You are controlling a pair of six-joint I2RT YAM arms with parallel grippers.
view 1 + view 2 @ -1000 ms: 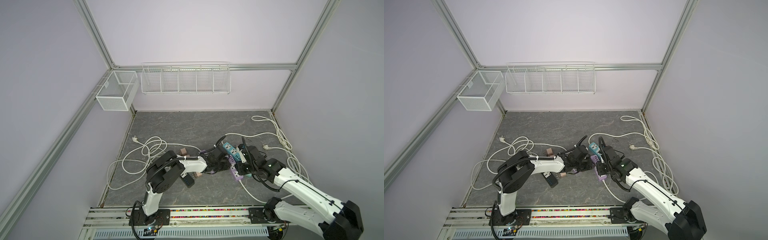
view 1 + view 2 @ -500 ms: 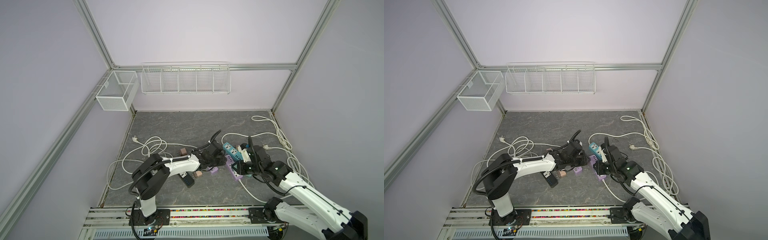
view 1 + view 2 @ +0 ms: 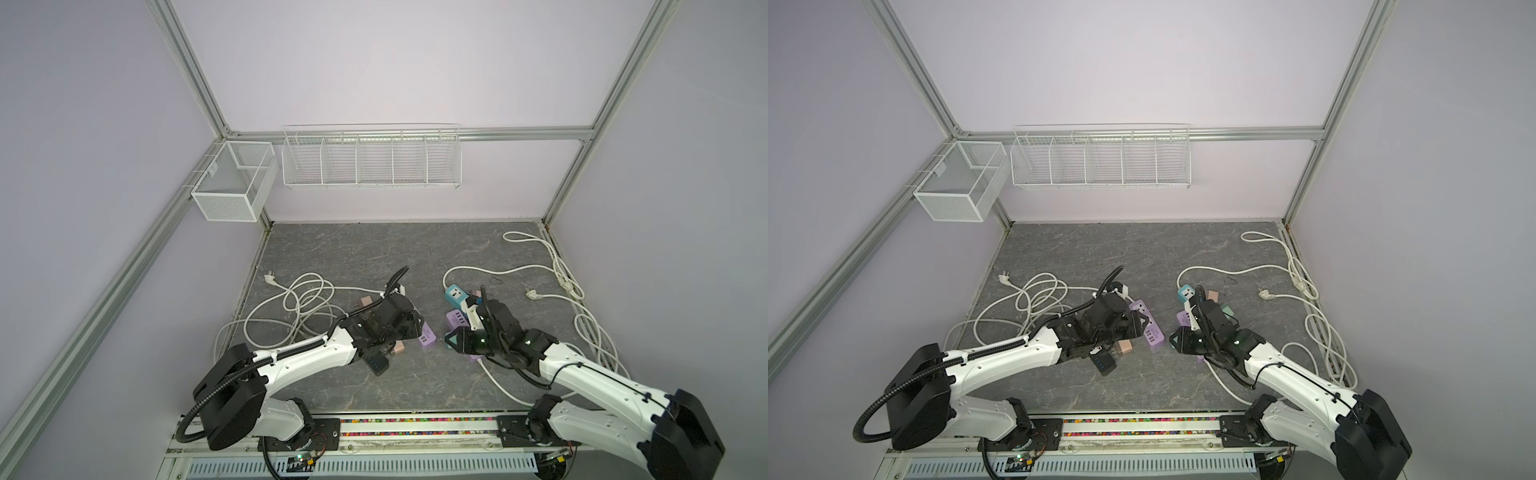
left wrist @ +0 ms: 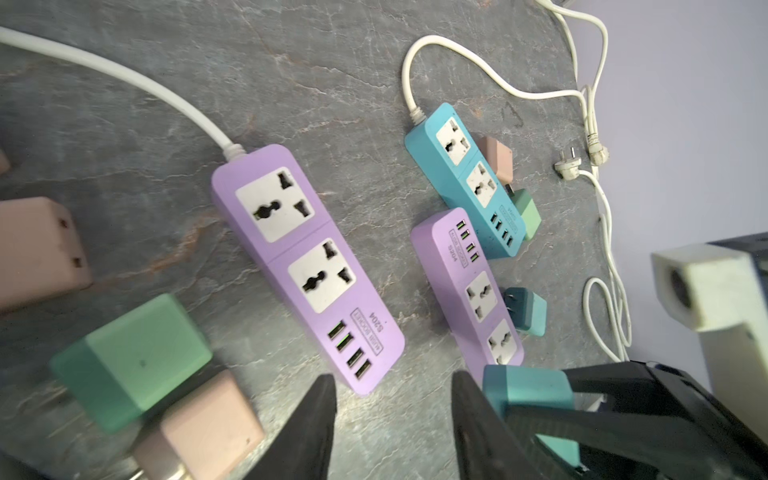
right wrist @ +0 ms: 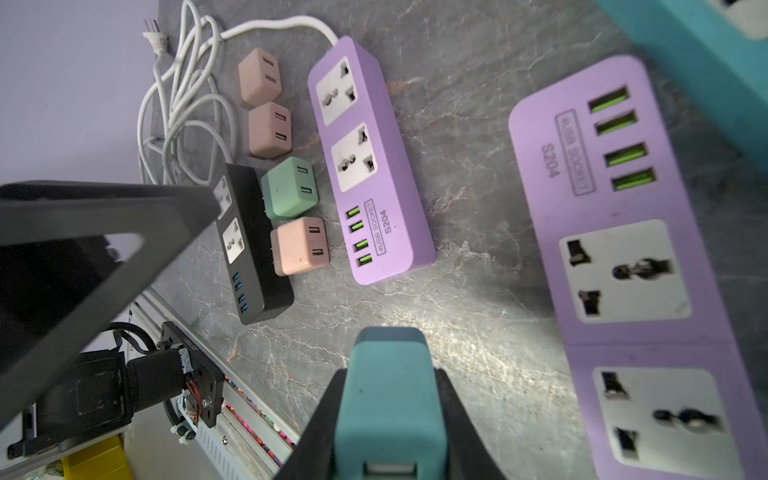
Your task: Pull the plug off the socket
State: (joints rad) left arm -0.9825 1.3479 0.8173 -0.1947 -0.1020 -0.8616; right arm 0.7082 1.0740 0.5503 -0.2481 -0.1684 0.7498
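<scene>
Listing the contents of the grey table (image 3: 374, 257):

Right gripper (image 5: 388, 399): closed on the teal plug (image 5: 390, 374), which is clamped by its sides between the two black fingers. Its USB port is turned toward the wrist camera.

Teal plug: held over the table, out of every outlet, just beside the purple socket strip (image 5: 640, 270). Both outlets of that strip are seen face-up in the right wrist view.

Left gripper (image 4: 392, 415): jaws moderately parted with nothing gripped. Bare table is seen through the gap, and the USB end of a second purple strip (image 4: 307, 266) lies just past the fingertips.

Blue strip (image 4: 461, 178): laid near the purple socket strip, with a pink adapter (image 4: 494, 160) and a green adapter (image 4: 528, 214) against its side.

Spare teal adapter (image 4: 525, 311): laid on its side next to the purple socket strip, prongs pointed at it.

Black strip (image 5: 249, 245): placed beside the second purple strip. A row of loose adapters (image 5: 291, 193), pink and green, is set between the two.

White cables (image 3: 299, 303): coiled on the left of the table in both top views.
</scene>
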